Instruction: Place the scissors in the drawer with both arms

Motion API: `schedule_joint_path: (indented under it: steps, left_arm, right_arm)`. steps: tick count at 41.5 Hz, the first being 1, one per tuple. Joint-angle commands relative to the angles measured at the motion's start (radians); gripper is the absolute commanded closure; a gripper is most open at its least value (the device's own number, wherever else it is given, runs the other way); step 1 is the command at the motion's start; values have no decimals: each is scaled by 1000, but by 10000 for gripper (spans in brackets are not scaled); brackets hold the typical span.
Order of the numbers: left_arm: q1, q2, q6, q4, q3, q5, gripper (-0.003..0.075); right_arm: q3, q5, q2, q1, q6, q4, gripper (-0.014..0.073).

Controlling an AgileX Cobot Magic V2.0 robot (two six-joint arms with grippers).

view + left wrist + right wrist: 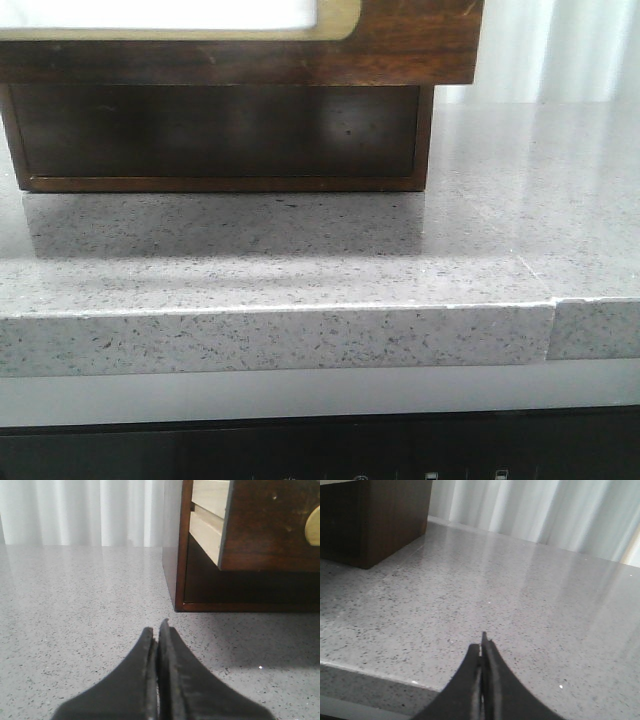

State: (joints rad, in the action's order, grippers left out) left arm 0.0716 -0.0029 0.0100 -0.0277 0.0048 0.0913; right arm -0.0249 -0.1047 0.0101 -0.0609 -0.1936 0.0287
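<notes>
The drawer (400, 45) is dark brown wood with a gold-rimmed white panel and stands pulled out of its cabinet (220, 135) at the back of the grey speckled counter. In the left wrist view the drawer (270, 530) shows its pale wooden side and juts out above the cabinet's dark opening. My left gripper (156, 630) is shut and empty, low over the counter in front of the cabinet's corner. My right gripper (482, 642) is shut and empty near the counter's front edge, with the cabinet (375, 520) off to one side. The scissors are out of view.
The counter (300, 260) has a front ledge with a seam (553, 330) at the right. White curtains (535, 515) hang behind it. A dark panel (320, 450) runs below the ledge.
</notes>
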Motion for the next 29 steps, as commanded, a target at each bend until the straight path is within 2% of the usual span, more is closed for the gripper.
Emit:
schedule_joint_path:
  steps: [1,12,19,29]
  left_arm:
    - [6,-19,-4,-9,25,-85,741]
    - [6,-19,-4,-9,25,-85,741]
    - [6,-19,-4,-9,25,-85,741]
    - [6,-19,-4,-9,25,-85,741]
  right_arm:
    - [2,99,17,9,-9,-7,662]
    - [-2,119,18,9,11,-7,662]
    - [-2,137,18,11,227,-20,661]
    - [-2,140,18,11,234,-21,661]
